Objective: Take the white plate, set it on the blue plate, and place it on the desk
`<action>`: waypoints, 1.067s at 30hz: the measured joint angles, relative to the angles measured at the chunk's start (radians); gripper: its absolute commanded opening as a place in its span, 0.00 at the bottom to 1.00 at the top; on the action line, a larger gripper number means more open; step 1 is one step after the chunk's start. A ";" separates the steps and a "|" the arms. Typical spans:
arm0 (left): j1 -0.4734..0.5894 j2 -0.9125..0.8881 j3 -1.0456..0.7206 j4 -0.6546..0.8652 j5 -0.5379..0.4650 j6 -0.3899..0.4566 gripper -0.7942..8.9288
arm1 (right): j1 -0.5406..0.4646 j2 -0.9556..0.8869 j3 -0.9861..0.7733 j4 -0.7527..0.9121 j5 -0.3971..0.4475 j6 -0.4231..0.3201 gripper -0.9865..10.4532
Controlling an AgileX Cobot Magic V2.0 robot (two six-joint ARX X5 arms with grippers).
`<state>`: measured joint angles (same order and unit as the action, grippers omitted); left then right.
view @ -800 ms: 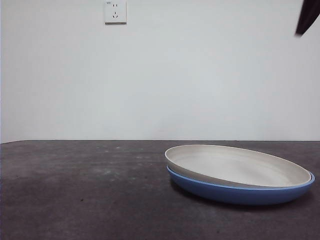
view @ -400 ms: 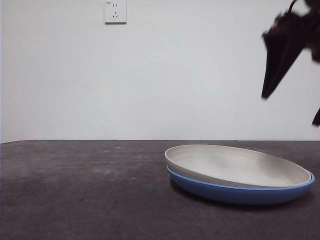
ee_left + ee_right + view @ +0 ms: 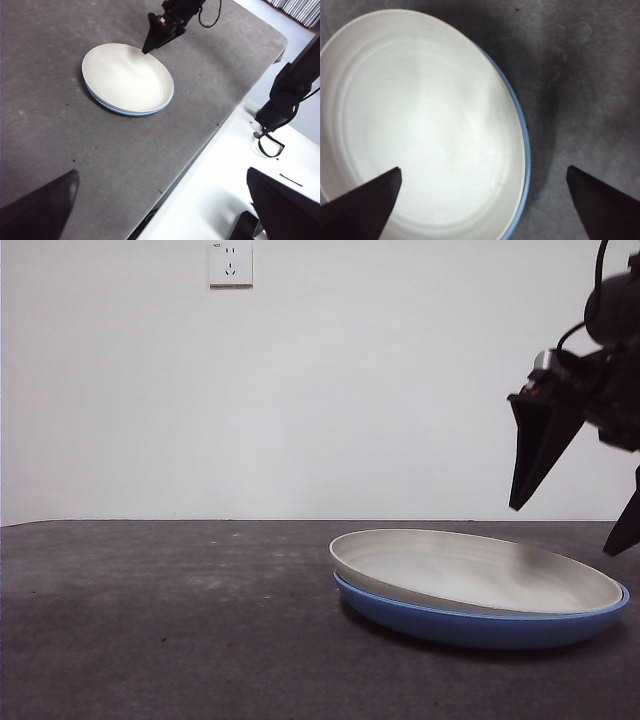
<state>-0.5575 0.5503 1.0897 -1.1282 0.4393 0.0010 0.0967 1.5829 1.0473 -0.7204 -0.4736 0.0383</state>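
Cream white plate (image 3: 470,575) already sits nested on blue plate (image 3: 480,625); right hand (image 3: 575,525), spread, has descended at three o'clock, likely to lift it onto desk (image 3: 170,620).

No legible text, label, brand, number or sign is showing; the small marking on the wall socket (image 3: 231,263) is appearing too blurred to read.

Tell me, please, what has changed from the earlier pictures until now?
The right gripper came down from the top corner with open jaws and now hangs above the white plate's rim. It holds nothing. The white plate stays tilted in the blue plate; the left gripper waits.
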 measured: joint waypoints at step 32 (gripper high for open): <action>0.000 0.000 0.000 0.119 0.000 -0.012 0.70 | 0.000 0.129 0.002 0.021 0.058 -0.023 0.09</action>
<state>-0.5575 0.5503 1.0897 -1.0088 0.4393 -0.0109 0.0971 1.7119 1.0489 -0.6994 -0.4160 0.0154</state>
